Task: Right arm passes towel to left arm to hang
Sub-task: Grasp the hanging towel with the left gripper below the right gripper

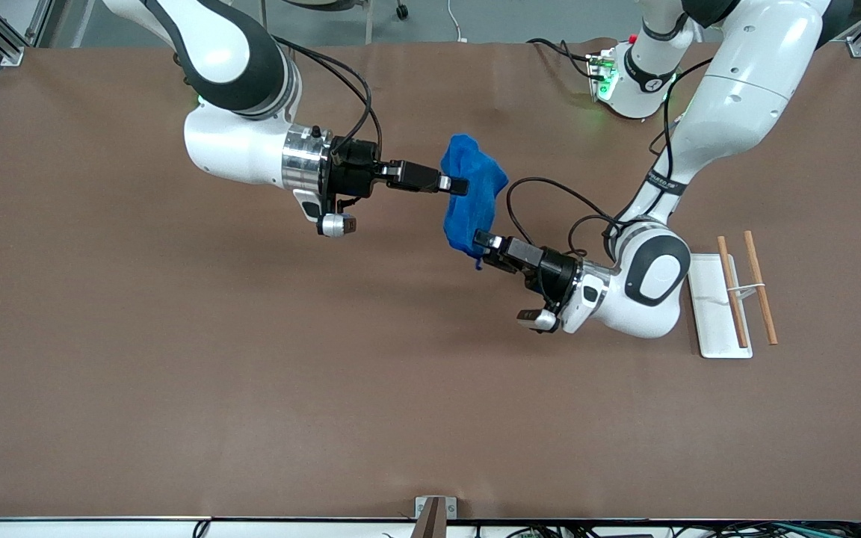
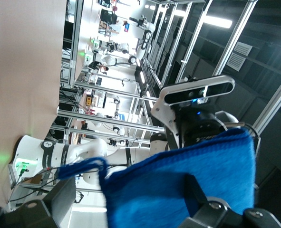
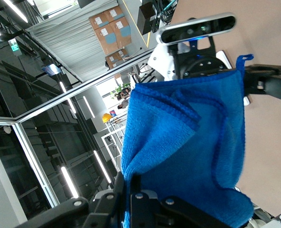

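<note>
Up over the middle of the table (image 1: 176,373), the right gripper (image 1: 459,184) pinches the blue towel (image 1: 468,202) tight.

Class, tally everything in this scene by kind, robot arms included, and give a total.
Robot arms: 2 (right arm, left arm)
Blue towel: 1
White tray: 1
Wooden sticks: 2 ()
Total: 6

White tray (image 1: 708,299) on brown table (image 1: 176,359) — two wooden sticks (image 1: 759,295) (wire-joined) across it.
</note>
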